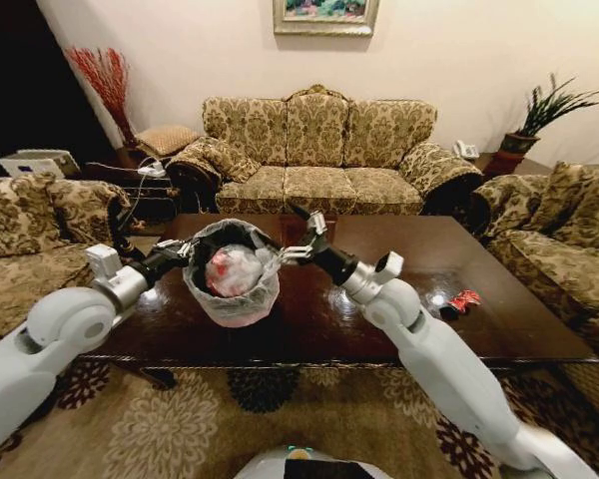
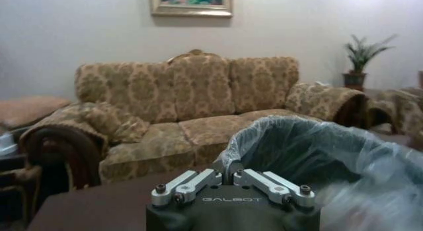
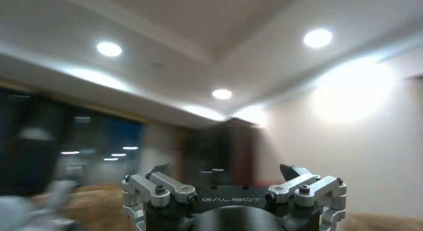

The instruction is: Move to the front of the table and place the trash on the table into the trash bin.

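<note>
- Your left gripper is sitting at the left rim of the trash bin, its fingers drawn together on the edge of the bag liner.
- Your right gripper is hanging just above the bin's right rim, tilted upward, with its fingers spread apart and holding nothing.
- The bin is standing on the table, left of centre, and a pinkish-white lump is lying inside it.
- A red wrapper is lying near the table's right edge, beside your right forearm, with a small dark item just beside it; I cannot tell what that item is.
- You are facing the table's near long edge, with patterned carpet running along it.
- Sofas are hemming the table in: one behind the far edge, one at your left, one at your right.
- A potted plant is standing in the far right corner.
</note>
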{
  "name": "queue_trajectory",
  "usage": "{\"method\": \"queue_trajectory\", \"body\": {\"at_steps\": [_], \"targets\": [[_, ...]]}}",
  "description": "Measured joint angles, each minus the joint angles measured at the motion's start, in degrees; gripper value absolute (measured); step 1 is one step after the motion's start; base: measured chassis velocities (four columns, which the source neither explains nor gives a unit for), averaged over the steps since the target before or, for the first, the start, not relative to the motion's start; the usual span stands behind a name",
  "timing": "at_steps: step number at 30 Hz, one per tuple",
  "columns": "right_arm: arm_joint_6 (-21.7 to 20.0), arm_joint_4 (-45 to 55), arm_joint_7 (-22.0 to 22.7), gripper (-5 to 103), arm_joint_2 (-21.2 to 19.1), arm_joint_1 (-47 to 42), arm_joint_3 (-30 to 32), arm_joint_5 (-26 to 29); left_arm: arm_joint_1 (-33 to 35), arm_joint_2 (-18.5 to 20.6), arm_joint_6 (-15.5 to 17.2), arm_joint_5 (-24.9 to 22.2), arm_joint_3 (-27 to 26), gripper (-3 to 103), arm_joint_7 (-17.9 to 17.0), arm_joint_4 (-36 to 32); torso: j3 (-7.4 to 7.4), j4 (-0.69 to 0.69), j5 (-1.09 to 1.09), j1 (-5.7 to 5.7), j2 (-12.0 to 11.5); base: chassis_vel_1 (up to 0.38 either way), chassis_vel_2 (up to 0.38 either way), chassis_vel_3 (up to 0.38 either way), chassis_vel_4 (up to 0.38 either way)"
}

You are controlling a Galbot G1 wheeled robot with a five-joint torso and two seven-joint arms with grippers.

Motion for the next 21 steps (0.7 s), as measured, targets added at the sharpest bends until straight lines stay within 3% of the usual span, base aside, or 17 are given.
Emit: {"method": "queue_trajectory", "body": {"at_steps": [1, 5, 6, 7, 10, 15, 21], "targets": [[0.0, 0.0, 0.0, 100, 0.0, 0.0, 0.0, 0.0, 0.0, 0.0, 0.0, 0.0, 0.0, 4, 0.0, 0.0, 0.0, 0.0, 0.0, 0.0, 0.0, 0.0, 0.0, 0.0, 0.0], [-7.4, 2.7, 16.0, 100, -2.3, -8.4, 8.0, 1.4, -0.5, 0.6, 4.2, -4.0, -1.3, 4, -4.2, 0.3, 0.0, -0.02, 0.01, 0.0, 0.0, 0.0, 0.0, 0.0, 0.0], [-7.4, 2.7, 16.0, 100, -2.3, -8.4, 8.0, 1.4, -0.5, 0.6, 4.2, -4.0, -1.3, 4, -4.2, 0.3, 0.0, -0.02, 0.01, 0.0, 0.0, 0.0, 0.0, 0.0, 0.0], [-9.1, 3.2, 20.7, 100, -2.6, -11.0, 10.9, 3.4, -0.4, 0.6, 5.0, -4.5, -1.3, 4, -5.1, 0.1, 0.0, -0.02, 0.01, 0.0, 0.0, 0.0, 0.0, 0.0, 0.0], [-12.8, 4.4, 27.8, 100, -2.4, -15.3, 18.0, 10.3, -0.7, 0.2, 5.3, -4.7, -1.1, 4, -6.2, -0.2, -0.01, -0.02, 0.02, 0.0, 0.0, 0.0, 0.0, 0.0, 0.0], [-13.5, 5.4, 32.9, 100, -1.6, -19.5, 22.7, 13.2, -1.0, -0.6, 4.3, -4.6, -0.4, 4, -6.1, -0.7, 0.0, -0.02, -0.02, 0.0, 0.0, 0.0, 0.0, 0.0, 0.0], [-12.1, 4.4, 33.1, 100, 0.7, -24.7, 26.2, 8.6, -0.8, -1.6, 3.8, -4.2, -0.2, 4, -5.4, -1.4, -0.01, -0.01, 0.0, 0.0, 0.0, -0.022, -0.029, 0.035, 0.04]]}}
